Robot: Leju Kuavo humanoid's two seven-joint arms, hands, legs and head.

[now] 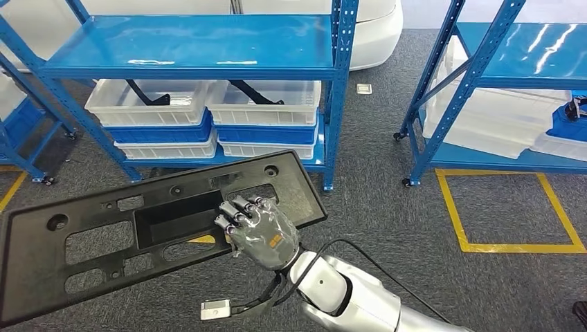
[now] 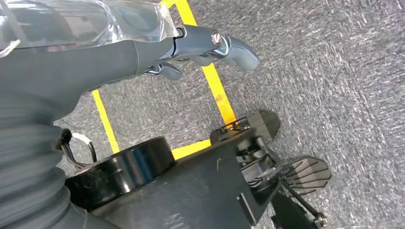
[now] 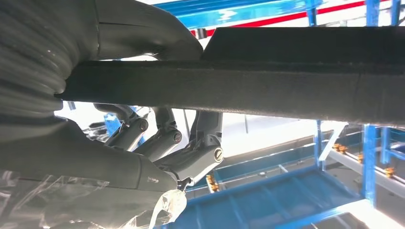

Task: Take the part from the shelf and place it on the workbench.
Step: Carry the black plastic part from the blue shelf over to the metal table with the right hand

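A long black plastic panel (image 1: 90,235) with several cut-outs hangs tilted in the air in front of the blue shelf (image 1: 194,48). My right hand (image 1: 259,232) grips its near long edge right of the middle, fingers lying on its upper face. In the right wrist view the panel's edge (image 3: 248,88) runs between the thumb on one side and the fingers (image 3: 191,157) on the other. My left hand (image 2: 143,52) hangs over the grey carpet and holds nothing, its fingers (image 2: 229,47) loosely apart.
The shelf's lower level carries stacked white and blue bins (image 1: 208,117) with dark parts in them. A second blue shelf (image 1: 498,76) with bins stands at the right. A yellow taped square (image 1: 512,211) marks the grey carpet before it.
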